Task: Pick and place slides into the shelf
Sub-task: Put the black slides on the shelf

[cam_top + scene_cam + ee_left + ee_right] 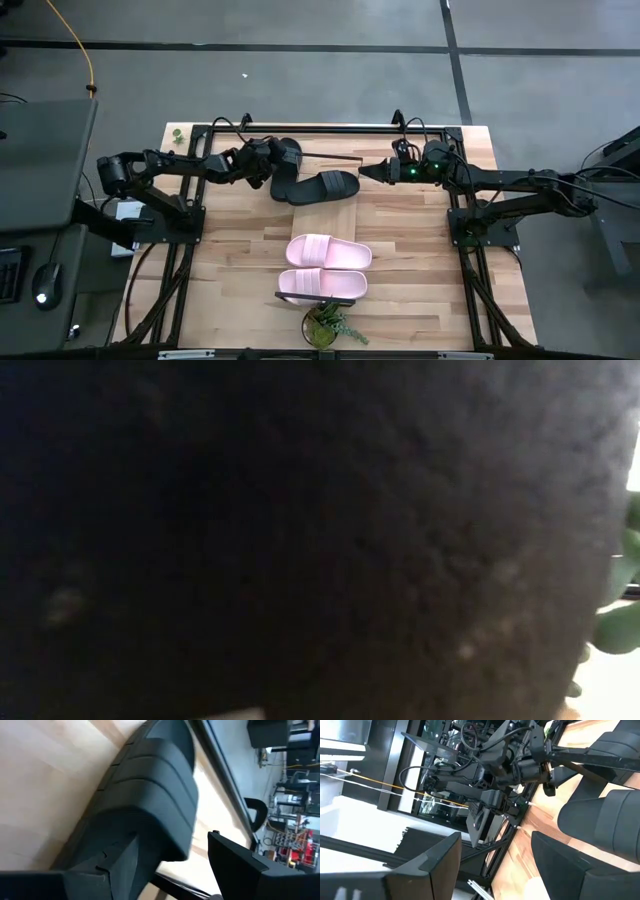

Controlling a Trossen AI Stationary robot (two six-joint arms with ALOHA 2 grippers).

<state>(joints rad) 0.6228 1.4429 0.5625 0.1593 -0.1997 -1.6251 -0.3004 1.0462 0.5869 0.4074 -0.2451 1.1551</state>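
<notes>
Two black slides lie at the far middle of the table: one (287, 165) pointing toward the far edge, the other (326, 187) slanted beside it. My left gripper (266, 162) is open at the first slide, one finger on each side of its ribbed strap (160, 800). A pale pink pair (328, 252) (320, 285) lies sole down nearer the front. A black frame rail (340, 140) runs along the far edge. My right gripper (378, 172) hovers open and level, right of the black slides (607, 815). My left gripper has its open fingers (235, 865) slanting down from the table's left over the black slide's strap (150, 835). I cannot tell whether either finger touches it. The slide lies flat on the table.
A small potted plant (330, 325) stands at the front edge; something dark right at the lens blocks the low view, with only green leaves (615, 625) showing at the right. Black frame rails (195, 200) (458, 215) run along both sides of the table.
</notes>
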